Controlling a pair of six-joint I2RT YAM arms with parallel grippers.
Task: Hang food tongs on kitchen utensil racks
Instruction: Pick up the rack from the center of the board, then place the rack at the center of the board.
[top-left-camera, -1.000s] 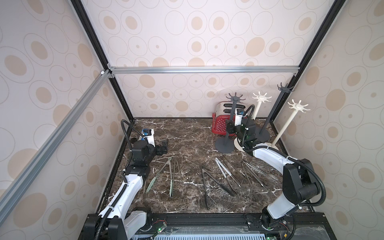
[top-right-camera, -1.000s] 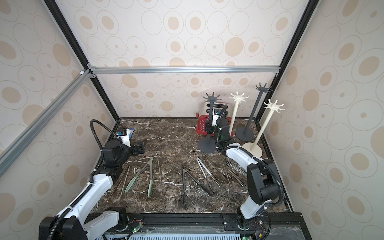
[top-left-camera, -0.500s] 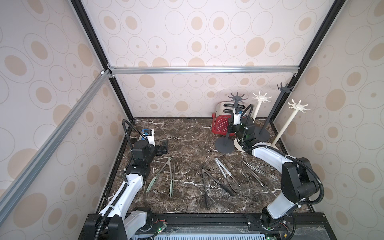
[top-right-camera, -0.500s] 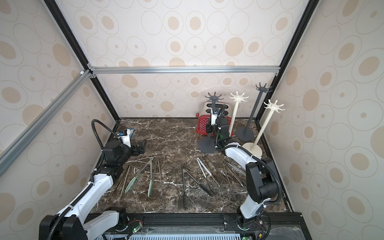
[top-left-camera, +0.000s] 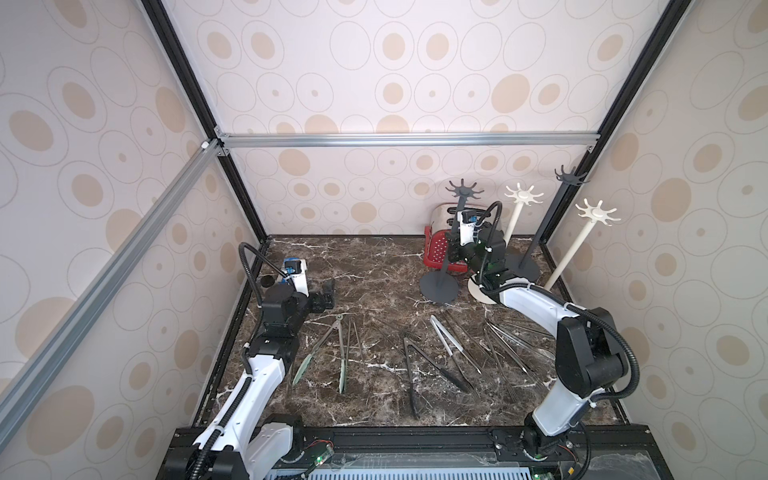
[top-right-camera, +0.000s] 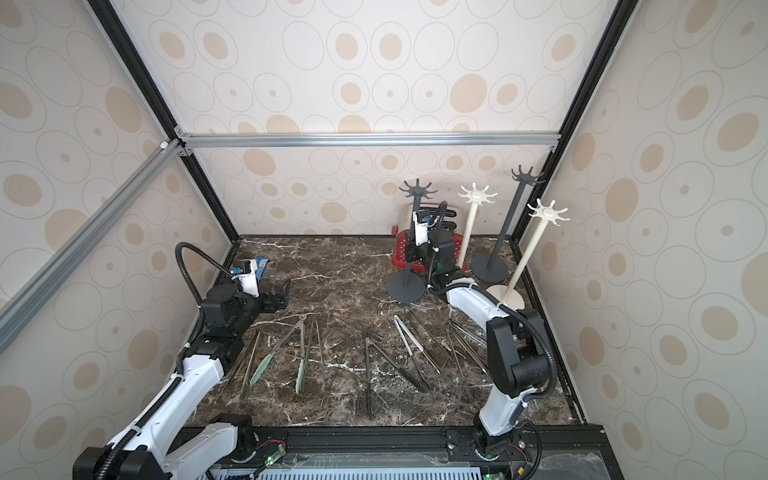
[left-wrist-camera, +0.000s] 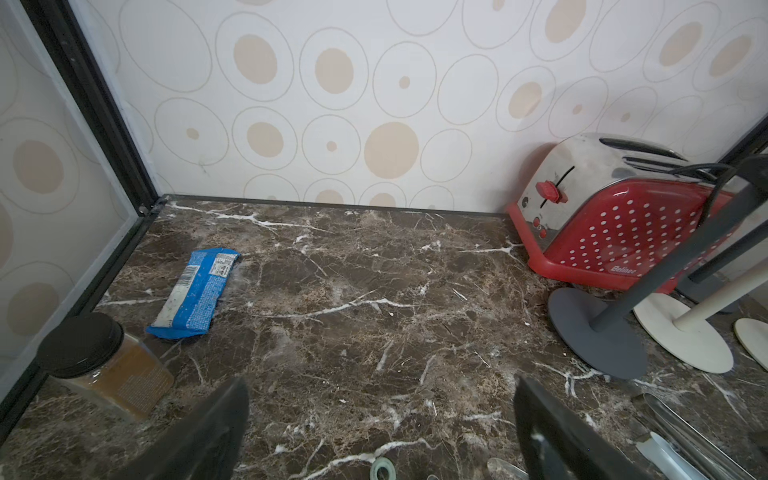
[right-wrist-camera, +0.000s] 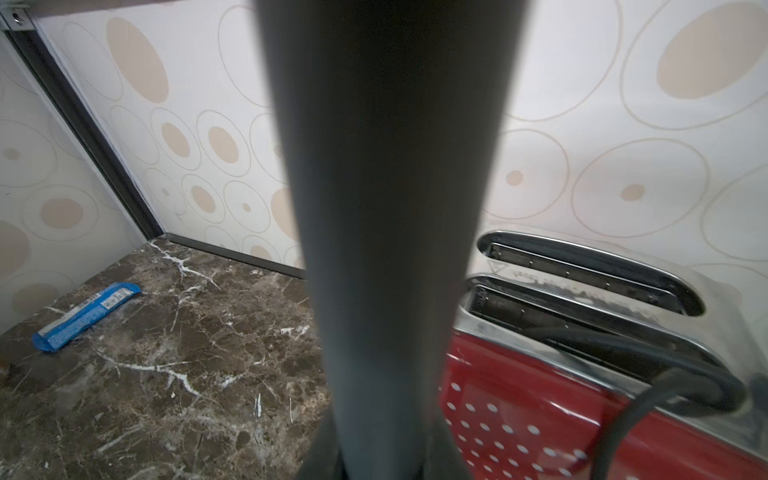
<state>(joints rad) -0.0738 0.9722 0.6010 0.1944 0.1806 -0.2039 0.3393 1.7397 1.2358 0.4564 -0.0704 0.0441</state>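
Several food tongs lie on the marble table: green-tipped tongs, black tongs, white tongs and a pile of steel tongs. Four kitchen utensil racks stand at the back right. My right gripper is shut on the pole of the nearest dark grey rack. In the right wrist view that pole fills the middle, between the right gripper jaws. My left gripper hovers open and holds nothing, well above the table's left side beside the green-tipped tongs.
A red-and-steel toaster stands against the back wall behind the held rack. Two cream racks and a second dark grey rack crowd the back right corner. A blue wrapper and a black-lidded jar lie at the left.
My right gripper has closed on the pole of the nearest dark grey rack. The left arm has not moved.
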